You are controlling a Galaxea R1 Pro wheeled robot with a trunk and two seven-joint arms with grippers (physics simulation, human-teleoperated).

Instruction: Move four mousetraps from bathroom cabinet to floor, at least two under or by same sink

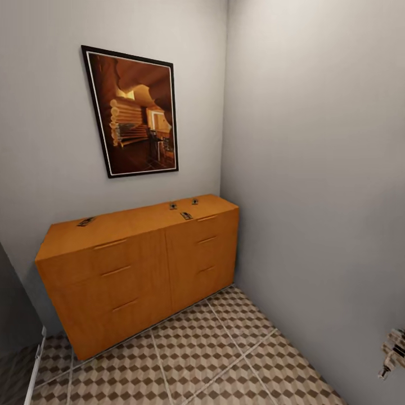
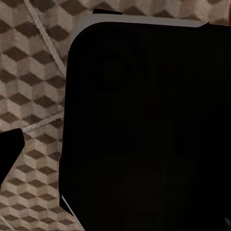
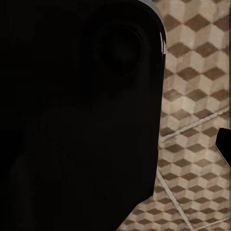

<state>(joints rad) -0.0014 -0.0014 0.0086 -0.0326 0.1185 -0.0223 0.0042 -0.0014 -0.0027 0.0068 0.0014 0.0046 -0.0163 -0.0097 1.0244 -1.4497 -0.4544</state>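
The orange-brown cabinet point(image 1: 140, 264) stands against the back wall in the corner, all drawers shut. Several tiny dark mousetraps lie on its top: one near the left end point(image 1: 85, 221) and three toward the right end point(image 1: 172, 206), point(image 1: 194, 201), point(image 1: 186, 215). The cube-patterned bathroom floor point(image 1: 225, 354) stretches in front of it. Part of my right gripper point(image 1: 394, 351) pokes in at the lower right edge of the head view, far from the cabinet, its jaws unclear. Both wrist views look down on floor tiles point(image 2: 33, 72) point(image 3: 197, 96) past a large black body. The sink is out of view.
A framed brown picture point(image 1: 135, 112) hangs above the cabinet. A grey wall point(image 1: 315, 169) closes the right side, meeting the cabinet's right end. A dark panel with a white edge point(image 1: 35, 365) stands at the lower left.
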